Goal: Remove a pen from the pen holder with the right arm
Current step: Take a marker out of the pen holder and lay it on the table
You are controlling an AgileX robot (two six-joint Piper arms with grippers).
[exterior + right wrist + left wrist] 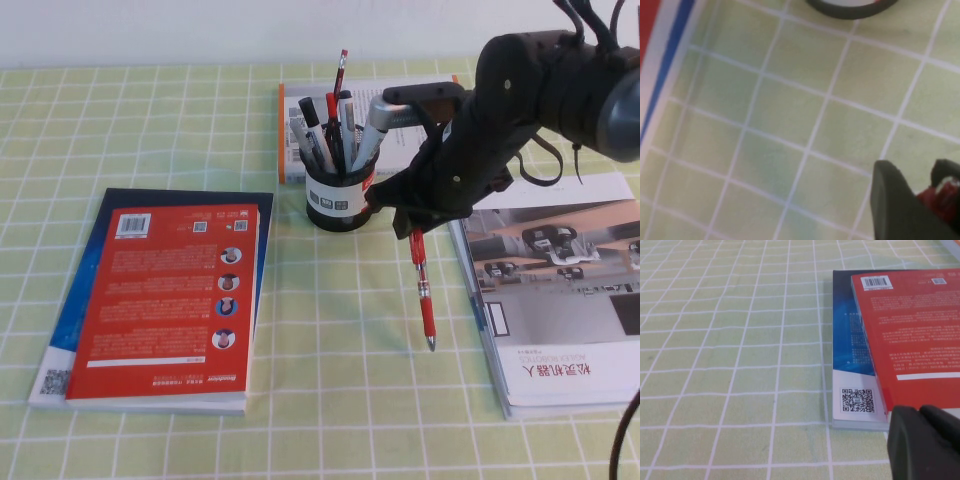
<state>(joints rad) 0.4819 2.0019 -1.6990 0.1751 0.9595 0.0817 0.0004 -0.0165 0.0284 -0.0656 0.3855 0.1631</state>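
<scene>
The black pen holder stands mid-table with several pens and pencils upright in it. Just to its right, my right gripper is shut on a red pen. The pen hangs tip down outside the holder, with its point close above the green checked cloth. In the right wrist view the red pen shows between the dark fingers, and the holder's base lies at the frame's edge. My left gripper hovers by the near corner of the book stack, shut and holding nothing.
A red book lies on a blue one at the left. A closed book sits behind the holder. A magazine lies at the right, close to the hanging pen.
</scene>
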